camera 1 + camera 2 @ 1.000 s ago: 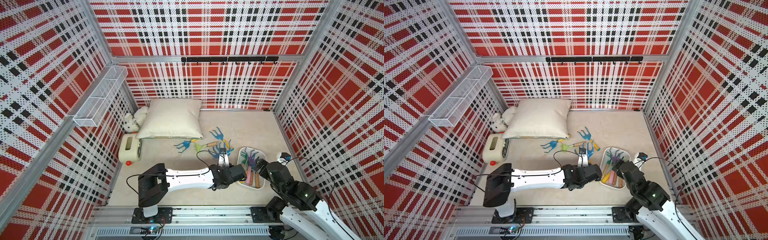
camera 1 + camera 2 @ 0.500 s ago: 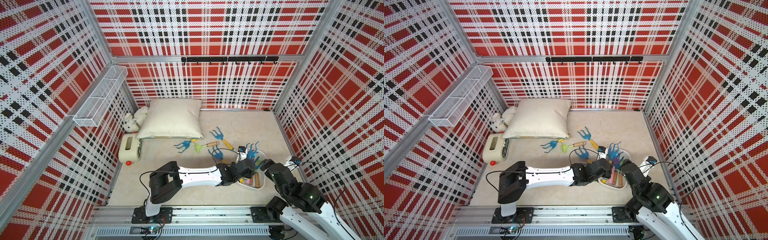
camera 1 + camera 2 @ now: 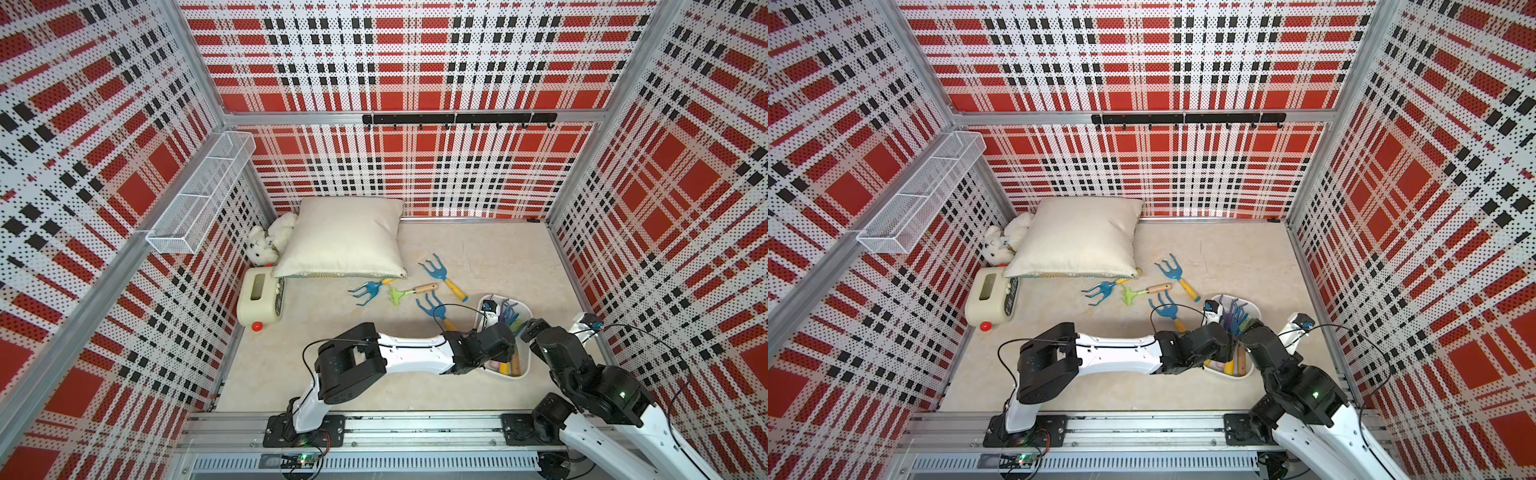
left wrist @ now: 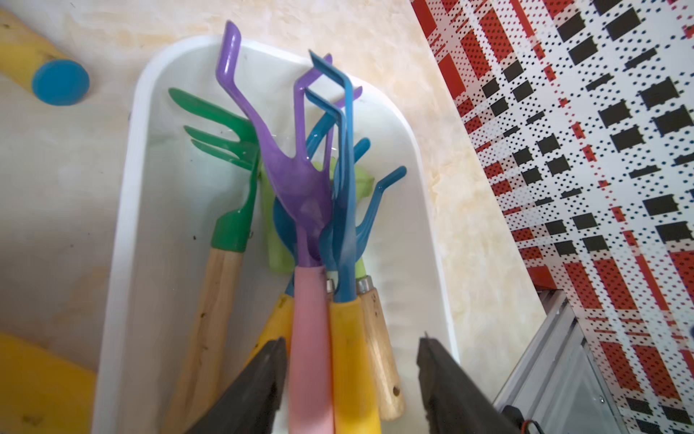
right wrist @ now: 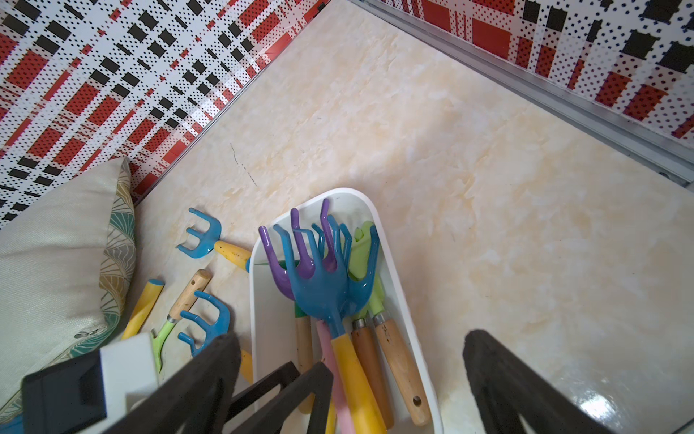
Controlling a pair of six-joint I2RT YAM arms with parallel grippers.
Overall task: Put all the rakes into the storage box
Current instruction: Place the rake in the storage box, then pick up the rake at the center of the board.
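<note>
Half a second ago my left arm was carrying the blue rake point(image 4: 344, 225) in over the rim. It now lies in the storage box point(image 4: 131, 210) on top of the other rakes point(image 4: 233, 158), prongs toward the far end. The left fingers point(image 4: 259, 387) have parted and straddle its yellow handle and the pink one beside it, pinching neither. The right fingers point(image 5: 499, 379) hang spread wide by the box, holding nothing.

Glossy smooth white plastic storage box point(image 4: 165, 233), blue rake point(image 4: 344, 210) of shiny plastic with matt yellow handle, green rake point(image 4: 234, 225) with bare wood handle, matt woven cloth pillow point(image 5: 49, 263)
</note>
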